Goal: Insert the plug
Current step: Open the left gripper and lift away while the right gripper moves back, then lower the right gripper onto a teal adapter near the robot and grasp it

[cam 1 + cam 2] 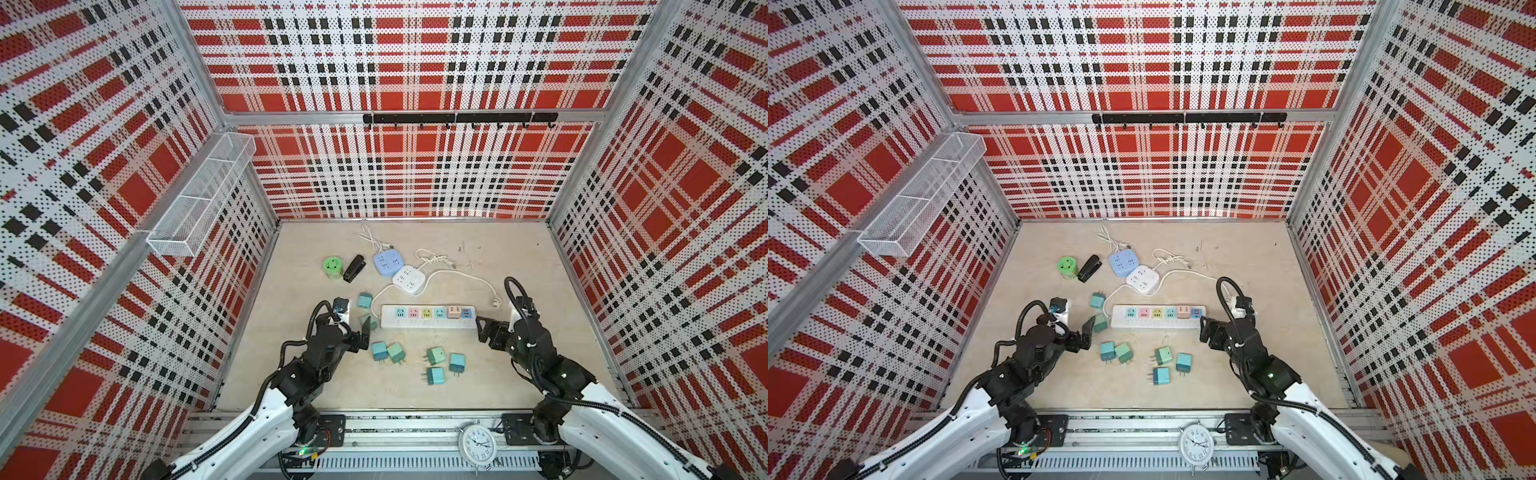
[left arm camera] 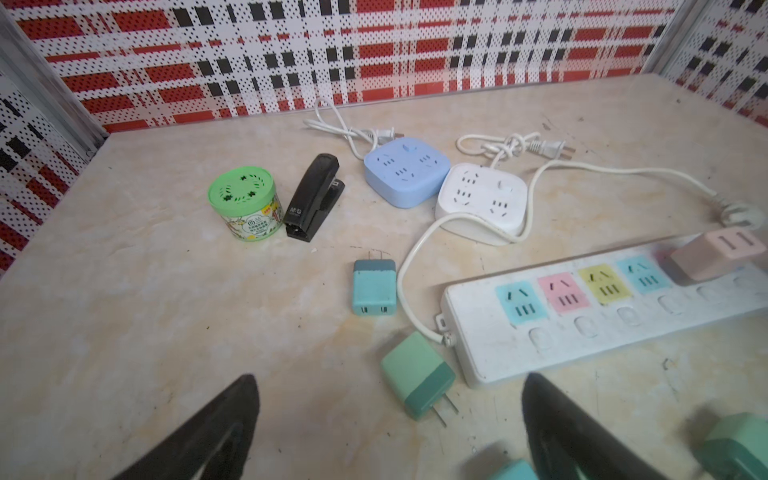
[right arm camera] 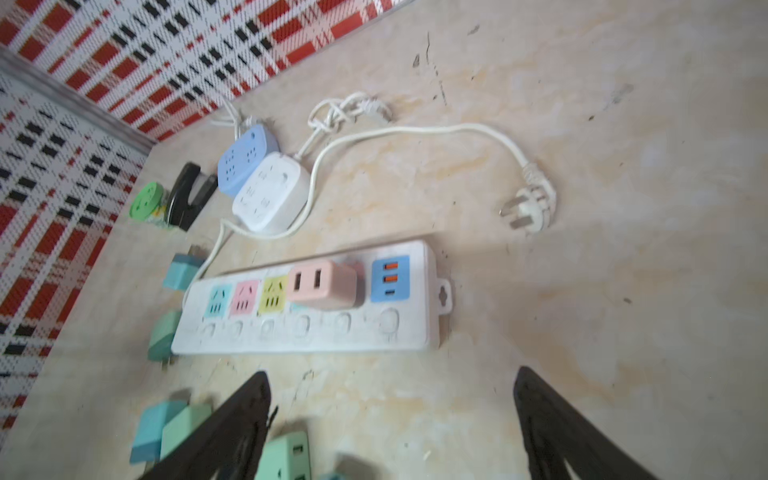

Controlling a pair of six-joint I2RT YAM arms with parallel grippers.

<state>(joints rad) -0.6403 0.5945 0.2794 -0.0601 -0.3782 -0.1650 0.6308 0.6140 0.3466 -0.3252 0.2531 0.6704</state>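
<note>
Tabletop (image 2: 124,311): stapler (image 2: 312,199) (near power strip (image 2: 623,336)) reads M&G.

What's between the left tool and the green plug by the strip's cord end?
Nothing visible. The green plug lies free just ahead of the open left tool, beside the cord end of the power strip. The four sockets nearest it are empty.

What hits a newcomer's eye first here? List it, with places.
The red, black and white plaid walls enclose the whole scene. At the centre lies a white power strip with pastel sockets, and a pink adapter is plugged in near its right end. Teal and green plugs lie loose in front of it and by its left end.
</note>
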